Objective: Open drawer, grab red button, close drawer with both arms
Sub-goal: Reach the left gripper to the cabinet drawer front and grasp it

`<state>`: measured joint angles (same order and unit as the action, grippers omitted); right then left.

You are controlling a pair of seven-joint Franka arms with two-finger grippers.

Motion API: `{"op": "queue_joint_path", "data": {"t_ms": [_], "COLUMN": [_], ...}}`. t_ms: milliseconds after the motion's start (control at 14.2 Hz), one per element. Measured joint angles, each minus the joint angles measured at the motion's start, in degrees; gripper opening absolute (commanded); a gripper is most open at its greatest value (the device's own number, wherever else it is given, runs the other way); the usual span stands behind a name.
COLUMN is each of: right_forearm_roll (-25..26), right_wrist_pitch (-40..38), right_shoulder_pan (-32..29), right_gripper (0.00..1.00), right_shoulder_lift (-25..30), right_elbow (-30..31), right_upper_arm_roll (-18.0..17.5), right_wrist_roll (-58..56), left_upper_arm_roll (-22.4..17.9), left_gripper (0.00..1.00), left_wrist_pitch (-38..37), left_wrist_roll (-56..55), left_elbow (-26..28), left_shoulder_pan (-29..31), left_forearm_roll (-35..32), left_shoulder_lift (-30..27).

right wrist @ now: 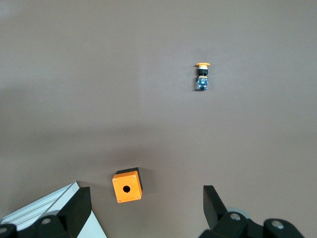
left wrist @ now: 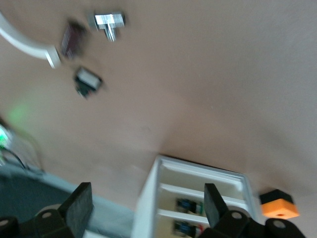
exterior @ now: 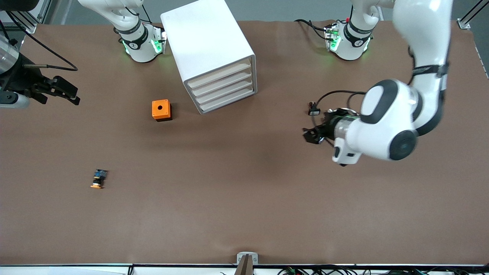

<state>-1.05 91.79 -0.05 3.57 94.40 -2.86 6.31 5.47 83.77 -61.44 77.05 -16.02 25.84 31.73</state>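
My left arm (exterior: 416,76) bends in over the table (exterior: 244,214) at its own end, my left gripper (exterior: 314,134) hanging above the brown top with fingers (left wrist: 79,210) spread apart, aimed at the white cabinet (exterior: 208,49). All four drawers (exterior: 225,88) sit flush. Through the fronts I glimpse blue-bodied buttons (left wrist: 186,205) inside. My right gripper (exterior: 61,89) hovers at the right arm's end, jaws apart. The orange box (exterior: 161,110) sits beside the cabinet; the orange-capped button (exterior: 99,178) lies nearer the front camera.

Four drawers (exterior: 225,88), one orange box (exterior: 161,110), one orange-capped button (exterior: 99,178).
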Motion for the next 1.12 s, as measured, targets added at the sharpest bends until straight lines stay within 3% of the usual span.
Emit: {"op": "queue_joint_path", "data": {"t_ms": [421, 842, 1123], "right_forearm_roll": [0.0, 0.0, 0.0], "right_wrist_pitch": [0.0, -1.4, -1.2], "right_shoulder_pan": [0.0, 0.0, 0.0], "right_gripper": [1.0, 1.0, 1.0], "right_shoulder_lift": [0.0, -0.6, -5.3], "right_elbow": [-0.2, -0.3, -0.3], "right_upper_arm_roll": [0.0, 0.0, 0.0], "right_wrist_roll": [0.0, 0.0, -0.2], "left_upper_arm_roll": [0.1, 0.2, 0.2], "left_gripper": [0.99, 0.99, 0.97], "left_wrist_pitch": [0.0, 0.3, 0.3], "left_wrist_roll": [-30.5, -50.8, -61.7], "left_elbow": [-4.5, -7.7, -7.9], "left_shoulder_pan": [-5.4, -8.3, -9.3], "left_forearm_roll": [15.9, 28.2, 33.4], "left_shoulder_lift": [11.1, 19.2, 22.3]}}
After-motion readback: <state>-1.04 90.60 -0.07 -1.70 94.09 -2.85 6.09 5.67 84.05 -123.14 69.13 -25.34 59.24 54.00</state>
